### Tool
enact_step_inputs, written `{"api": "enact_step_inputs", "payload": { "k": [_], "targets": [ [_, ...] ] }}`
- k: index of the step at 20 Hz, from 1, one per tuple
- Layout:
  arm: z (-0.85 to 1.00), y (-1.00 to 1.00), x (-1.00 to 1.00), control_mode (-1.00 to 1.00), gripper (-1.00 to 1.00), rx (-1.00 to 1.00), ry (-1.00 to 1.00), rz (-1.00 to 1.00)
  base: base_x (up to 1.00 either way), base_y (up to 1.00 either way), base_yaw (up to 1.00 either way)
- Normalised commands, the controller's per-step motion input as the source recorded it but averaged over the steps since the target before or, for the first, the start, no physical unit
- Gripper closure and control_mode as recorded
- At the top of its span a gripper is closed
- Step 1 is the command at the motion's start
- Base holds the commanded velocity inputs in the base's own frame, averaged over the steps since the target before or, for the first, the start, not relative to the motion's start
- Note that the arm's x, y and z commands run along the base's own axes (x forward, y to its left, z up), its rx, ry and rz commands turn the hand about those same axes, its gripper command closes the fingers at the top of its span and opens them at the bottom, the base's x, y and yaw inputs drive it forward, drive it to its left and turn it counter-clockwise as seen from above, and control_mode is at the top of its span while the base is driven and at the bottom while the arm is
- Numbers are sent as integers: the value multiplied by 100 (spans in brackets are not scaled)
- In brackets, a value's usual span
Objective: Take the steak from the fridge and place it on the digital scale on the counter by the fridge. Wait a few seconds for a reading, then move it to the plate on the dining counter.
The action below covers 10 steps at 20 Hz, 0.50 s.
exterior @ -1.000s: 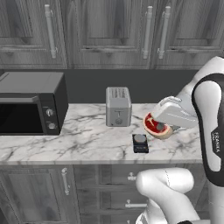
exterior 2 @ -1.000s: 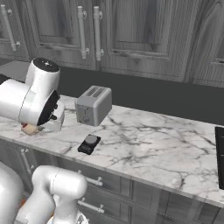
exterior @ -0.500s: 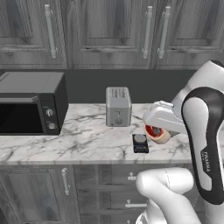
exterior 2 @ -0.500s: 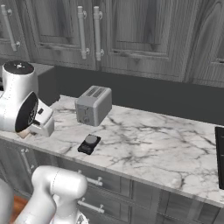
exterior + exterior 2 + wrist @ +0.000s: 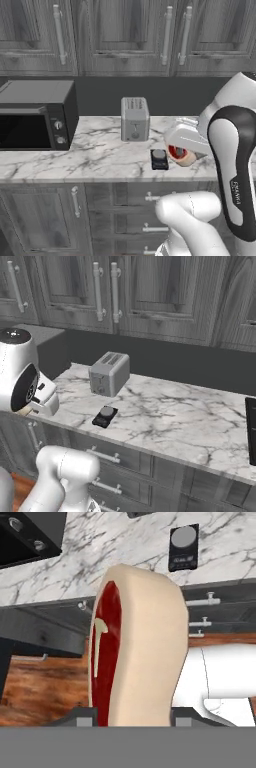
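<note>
The claw (image 5: 131,719) is pinching the steak (image 5: 135,647) on its edge, both fingers pressed against its flat sides. A second ago the steak hung further back over the worktop (image 5: 100,155); now the arm has carried it out over the front edge, well away from the digital scale (image 5: 159,159). I judge that turning away with the steak comes next. Behind stand the toaster (image 5: 134,119) and microwave (image 5: 35,115).
</note>
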Motion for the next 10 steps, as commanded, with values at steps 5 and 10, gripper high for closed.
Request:
{"api": "enact_step_inputs", "payload": {
  "k": [5,10],
  "targets": [
    [0,0,0,100,100,0,0,0,-100,72,19],
    [0,0,0,100,100,0,0,0,-85,69,71]
  ]
}}
